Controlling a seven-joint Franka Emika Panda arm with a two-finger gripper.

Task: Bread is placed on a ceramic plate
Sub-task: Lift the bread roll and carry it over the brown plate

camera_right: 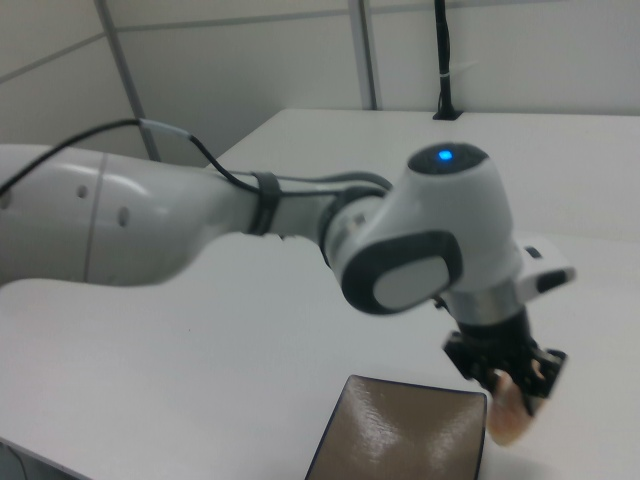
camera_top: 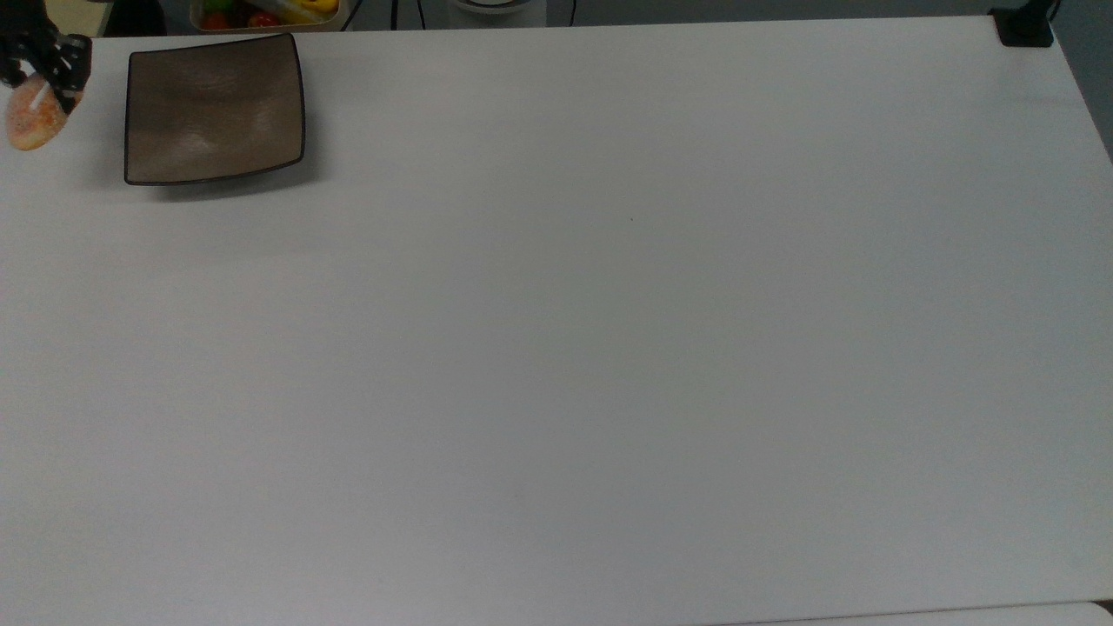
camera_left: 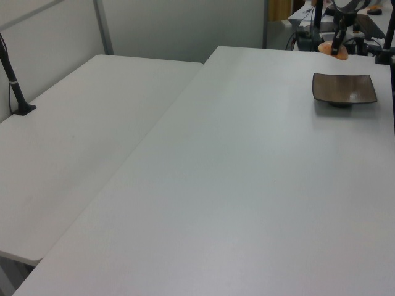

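Observation:
The bread [camera_top: 33,126], a small orange-tan bun with a white stripe, hangs in my gripper [camera_top: 43,80], which is shut on its upper end. It sits just off the top view's left of the ceramic plate [camera_top: 215,109], a square brown dish with nothing on it. In the left view the gripper [camera_left: 337,50] holds the bread [camera_left: 326,47] raised off the table beyond the plate [camera_left: 344,88]. Seen in the right view, the bread [camera_right: 510,422] dangles under the gripper [camera_right: 512,385], beside the right edge of the plate [camera_right: 405,435].
A basket of coloured fruits [camera_top: 263,12] stands just behind the plate at the table's far edge. A black clamp [camera_top: 1024,26] sits on the top view's far right corner. A black post [camera_left: 15,86] stands on the adjoining table. The white arm [camera_right: 250,225] stretches over the table.

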